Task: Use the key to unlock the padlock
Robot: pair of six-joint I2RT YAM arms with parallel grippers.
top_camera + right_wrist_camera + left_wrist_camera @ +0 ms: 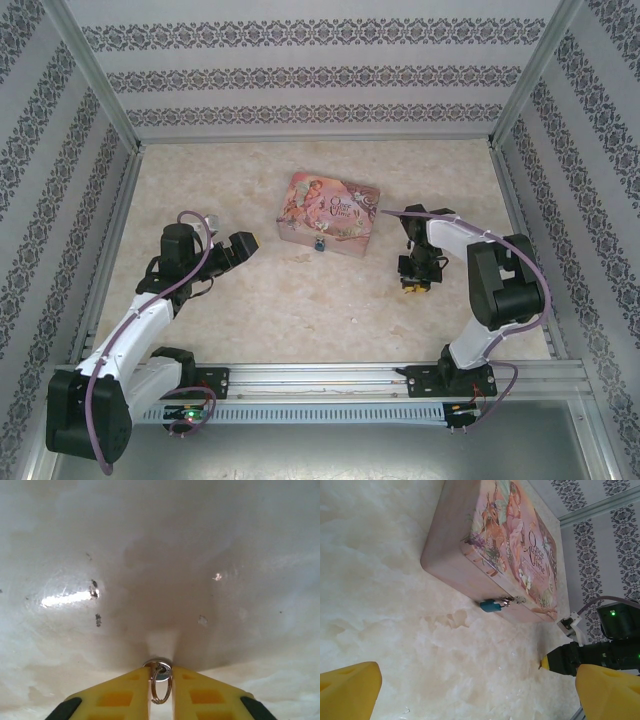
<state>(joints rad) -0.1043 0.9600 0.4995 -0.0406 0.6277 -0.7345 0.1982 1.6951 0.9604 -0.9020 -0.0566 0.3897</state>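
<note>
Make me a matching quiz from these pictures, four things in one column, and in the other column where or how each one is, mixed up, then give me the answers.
Column one
1. padlock
2. key
3. tin box
4. left tool

Column two
A. between the right tool's closing fingers, with its ring between them too
B. open, holding nothing, to the left of the tin
C. hooked on the tin's front clasp
D. pink and illustrated, with its lid shut

Pairs: 1-C, 2-A, 3-D, 4-B
</note>
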